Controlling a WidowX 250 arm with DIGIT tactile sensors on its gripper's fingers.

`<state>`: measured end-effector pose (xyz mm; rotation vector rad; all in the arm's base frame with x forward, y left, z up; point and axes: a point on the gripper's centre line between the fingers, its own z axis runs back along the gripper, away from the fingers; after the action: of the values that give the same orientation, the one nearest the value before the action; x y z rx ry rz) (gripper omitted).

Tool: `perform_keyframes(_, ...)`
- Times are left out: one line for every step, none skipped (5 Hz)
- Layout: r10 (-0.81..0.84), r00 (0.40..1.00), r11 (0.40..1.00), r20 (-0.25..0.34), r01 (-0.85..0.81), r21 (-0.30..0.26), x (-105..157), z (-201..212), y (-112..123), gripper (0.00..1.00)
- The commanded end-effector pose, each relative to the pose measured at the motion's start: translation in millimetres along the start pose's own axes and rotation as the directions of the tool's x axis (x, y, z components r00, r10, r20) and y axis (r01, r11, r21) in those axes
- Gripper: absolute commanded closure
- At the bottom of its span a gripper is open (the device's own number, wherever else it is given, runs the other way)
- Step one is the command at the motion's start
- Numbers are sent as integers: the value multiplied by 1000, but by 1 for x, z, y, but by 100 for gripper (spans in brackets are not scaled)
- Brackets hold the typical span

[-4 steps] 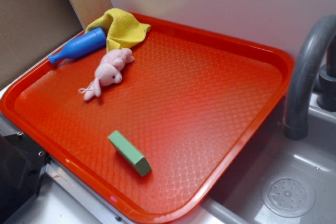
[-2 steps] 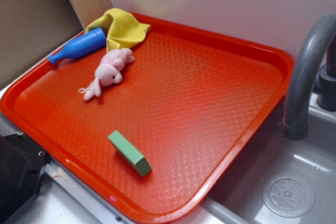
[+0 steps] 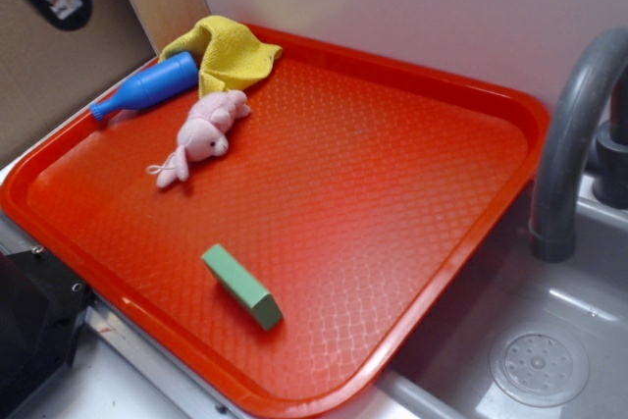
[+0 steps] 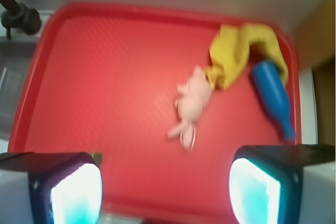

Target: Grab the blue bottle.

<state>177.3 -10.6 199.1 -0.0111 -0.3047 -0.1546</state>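
Exterior view shows an orange-red tray [image 3: 412,95] lying over the edge of a grey sink [image 3: 549,340], with a grey faucet [image 3: 569,144] at its right. The blue bottle [image 3: 147,86] lies on its side at the tray's far left corner, its base touching a crumpled yellow cloth [image 3: 228,51] and its narrow neck resting on the tray's rim. A pink plush [image 3: 203,134] lies just beside the bottle, nearer the tray's middle. A green block [image 3: 241,287] sits well apart from them, near the front rim. Only a small part of the robot shows at the top left corner.

Wrist view, somewhat blurred, looks down on the tray from above. The gripper [image 4: 165,195] hangs over the near rim with its jaws spread wide and nothing between them. The bottle lies at the right side, beyond the right fingertip [image 4: 254,190], its base tucked under the yellow cloth.
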Motion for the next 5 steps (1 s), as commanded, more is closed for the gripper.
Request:
perform_keyframes(-18,999,999,-38,20,46,31,-82,58,0)
perform_keyframes(-38,998,997,-49,41,60,40,-111,86,0)
perform_keyframes(-24,997,998,-70,28,57,43,-133,112,0)
perform_keyframes(-35,996,994,-78,43,104,44,-142,122,0)
perform_keyframes(-27,997,994,-76,34,102,48,-151,142,0)
